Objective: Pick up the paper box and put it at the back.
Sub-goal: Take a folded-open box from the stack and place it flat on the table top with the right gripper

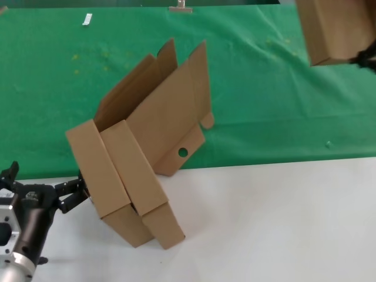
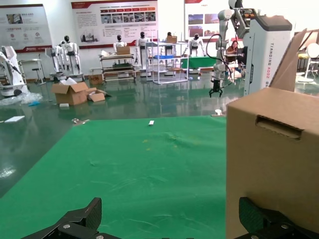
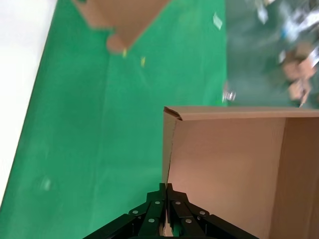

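**Right gripper holds a box aloft over the green cloth; left gripper spread beside the leaning boxes**

Head view: the left gripper (image 1: 79, 191) lies low over the white tabletop (image 1: 276, 223), its arm reaching in from the near left corner and pointing toward the far side. Its black fingers (image 1: 69, 187) are spread, with only the right one at the wall of the nearest of two leaning boxes (image 1: 126, 182) just to its right. These shallow brown cardboard boxes stand tilted on edge with flaps open, one wall showing a small round hole; they straddle the line between the white tabletop and the green cloth (image 1: 264, 88). The right gripper (image 1: 365, 59) is barely visible at the far right edge, high over the cloth, with the paper box (image 1: 335, 29) held up just left of it, clear of the surface.

Left wrist view: the left gripper's two fingertips (image 2: 79, 219) sit wide apart, nothing between them. A brown box wall with a slot cut in it stands just by one finger; the green cloth stretches ahead.

Right wrist view: the right gripper (image 3: 167, 209) is clamped, its fingers meeting on the edge of the paper box's wall. The box extends away from the fingers, plain brown inside, hanging above the green cloth. The leaning boxes show far off.
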Robot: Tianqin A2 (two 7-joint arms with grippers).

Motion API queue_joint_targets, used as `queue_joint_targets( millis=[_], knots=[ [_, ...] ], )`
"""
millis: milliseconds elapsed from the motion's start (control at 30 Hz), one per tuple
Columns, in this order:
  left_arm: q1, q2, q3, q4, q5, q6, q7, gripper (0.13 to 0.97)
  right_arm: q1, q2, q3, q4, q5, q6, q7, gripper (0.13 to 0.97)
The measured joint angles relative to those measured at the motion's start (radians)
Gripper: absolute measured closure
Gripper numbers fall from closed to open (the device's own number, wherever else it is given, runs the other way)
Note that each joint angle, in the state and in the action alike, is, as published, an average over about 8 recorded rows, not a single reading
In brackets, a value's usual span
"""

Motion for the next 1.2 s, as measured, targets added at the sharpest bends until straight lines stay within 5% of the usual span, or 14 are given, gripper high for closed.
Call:
queue_joint_targets(
  millis=[467, 1200],
  knots=[
    [0.0, 0.0, 0.0, 0.0, 0.0, 0.0, 0.0, 0.132, 0.004, -0.034, 0.012, 0.0, -0.269, -0.002, 0.16, 0.942],
    [0.0, 0.0, 0.0, 0.0, 0.0, 0.0, 0.0, 0.132, -0.165, -0.172, 0.175, -0.001, -0.381, 0.11, 0.166, 0.942]
  ],
)
